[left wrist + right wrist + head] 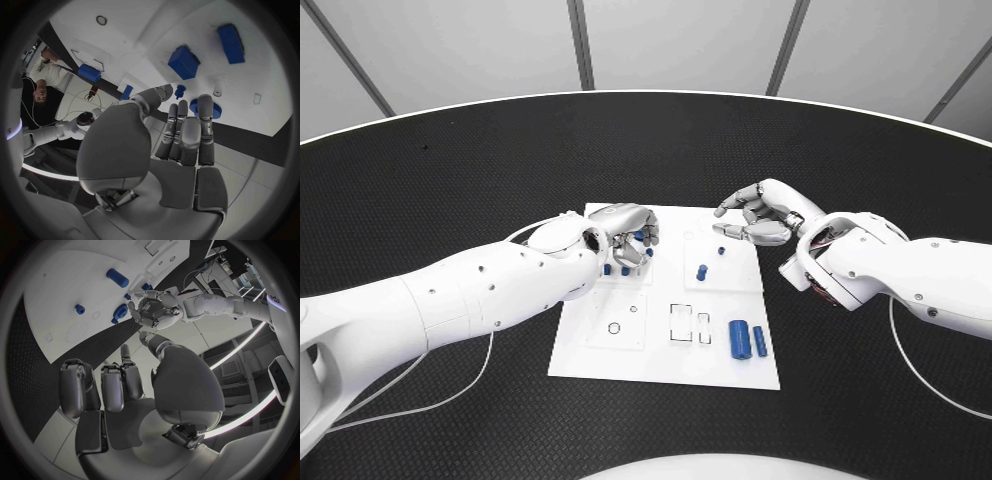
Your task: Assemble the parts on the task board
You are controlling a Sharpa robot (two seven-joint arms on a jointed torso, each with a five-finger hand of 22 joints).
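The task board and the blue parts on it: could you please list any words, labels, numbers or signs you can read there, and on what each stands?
None can be read.
The task board carries thin outline shapes, no lettering.
The blue parts look plain, as seen from the head and the left wrist.
The left hand and the right hand show no legible marking.
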